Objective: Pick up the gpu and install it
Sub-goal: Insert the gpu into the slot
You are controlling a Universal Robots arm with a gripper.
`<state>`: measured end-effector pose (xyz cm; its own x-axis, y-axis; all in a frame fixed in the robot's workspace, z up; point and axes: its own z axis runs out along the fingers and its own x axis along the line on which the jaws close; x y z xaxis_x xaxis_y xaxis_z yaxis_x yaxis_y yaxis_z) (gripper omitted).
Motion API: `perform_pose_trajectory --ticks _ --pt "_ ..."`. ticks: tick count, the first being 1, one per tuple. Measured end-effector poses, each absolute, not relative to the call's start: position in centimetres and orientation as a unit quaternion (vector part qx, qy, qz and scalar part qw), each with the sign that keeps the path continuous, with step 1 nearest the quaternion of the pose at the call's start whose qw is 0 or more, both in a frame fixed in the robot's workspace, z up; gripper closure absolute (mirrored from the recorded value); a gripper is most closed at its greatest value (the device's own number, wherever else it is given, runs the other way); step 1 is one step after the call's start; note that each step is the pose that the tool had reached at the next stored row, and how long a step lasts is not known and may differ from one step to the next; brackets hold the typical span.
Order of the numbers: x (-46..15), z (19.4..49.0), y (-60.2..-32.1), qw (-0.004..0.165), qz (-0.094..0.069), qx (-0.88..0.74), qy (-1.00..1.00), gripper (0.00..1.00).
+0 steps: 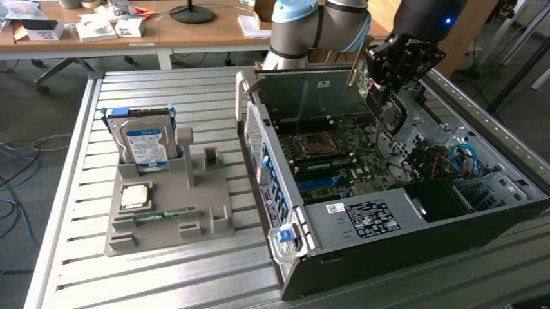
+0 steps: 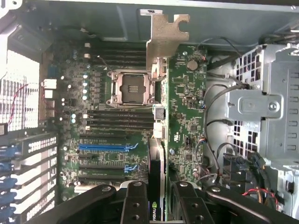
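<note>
Slatted metal table (image 1: 172, 270) bore an open computer case (image 1: 344, 257). The gripper (image 1: 388, 74) clamped the gpu (image 2: 156, 163) edge-on above the motherboard (image 2: 187, 102), mid-installation; seating likely needed careful slot alignment.

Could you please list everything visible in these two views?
computer case: one, dark grey, open, at the exterior view's right
motherboard: one, green, inside the case
gpu: one, green with silver bracket, above the motherboard
hard drive: one, silver with blue label, upright in the holder
memory stick: one, green, lying in the holder
square chip: one, pale, flat in the holder
holder: one, grey, at the exterior view's left
table: one, slatted metal, beneath case and holder
arm: one, grey and blue, behind the case
gripper: one, black, shut on the gpu
</note>
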<state>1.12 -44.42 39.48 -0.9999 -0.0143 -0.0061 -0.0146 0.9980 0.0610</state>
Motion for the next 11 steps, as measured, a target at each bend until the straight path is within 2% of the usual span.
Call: perform_pose_trajectory --ticks 11 --pt "1.11 39.42 -44.42 0.000 0.029 -0.098 0.995 0.74"
